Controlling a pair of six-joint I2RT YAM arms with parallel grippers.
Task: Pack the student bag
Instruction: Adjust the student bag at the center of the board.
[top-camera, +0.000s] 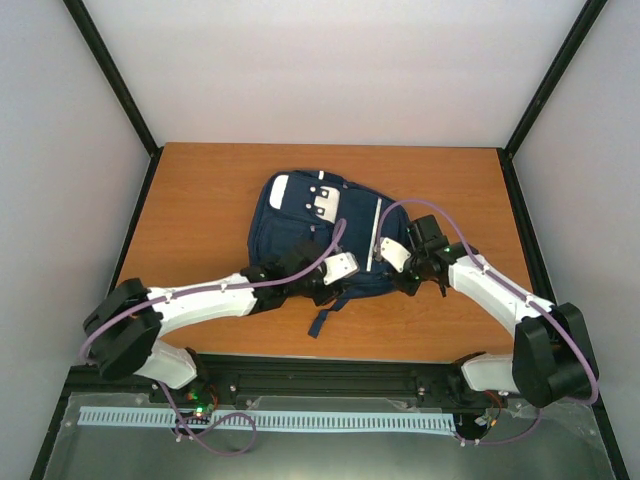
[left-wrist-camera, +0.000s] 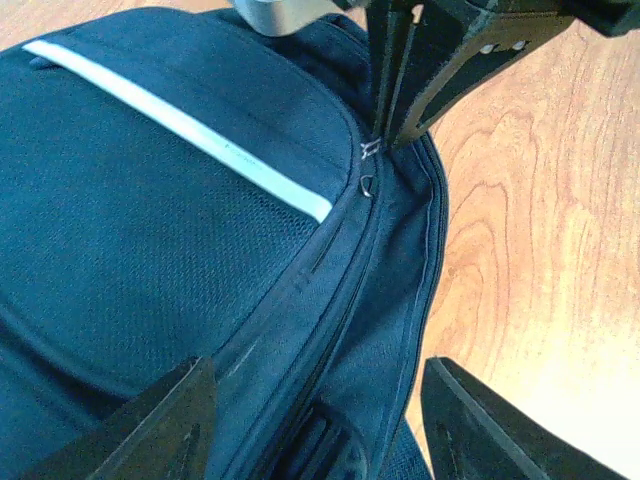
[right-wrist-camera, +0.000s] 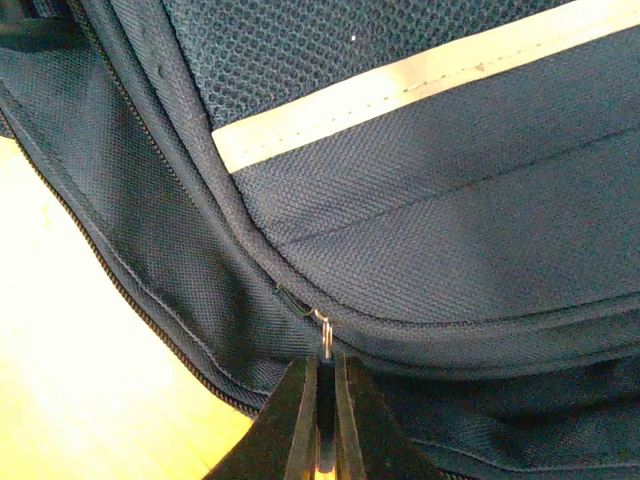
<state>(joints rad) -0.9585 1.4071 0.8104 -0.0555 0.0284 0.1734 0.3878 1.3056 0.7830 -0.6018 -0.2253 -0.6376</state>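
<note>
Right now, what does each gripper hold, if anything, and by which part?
The right gripper pinches the bag by its zip pull. The left gripper is open over the bag's edge, holding nothing.

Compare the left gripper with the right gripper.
The left gripper is wide open; the right gripper is shut. The left gripper grips nothing, its fingers straddling the student bag's edge; the right gripper pinches the zipper pull. Both are at the bag's zippered edge.

Orange-brown wood table (top-camera: 200, 190), white walls (top-camera: 330, 60) (black corner posts (top-camera: 112, 75)), pale slotted strip (top-camera: 300, 421) at near edge, possibly cable duct.
</note>
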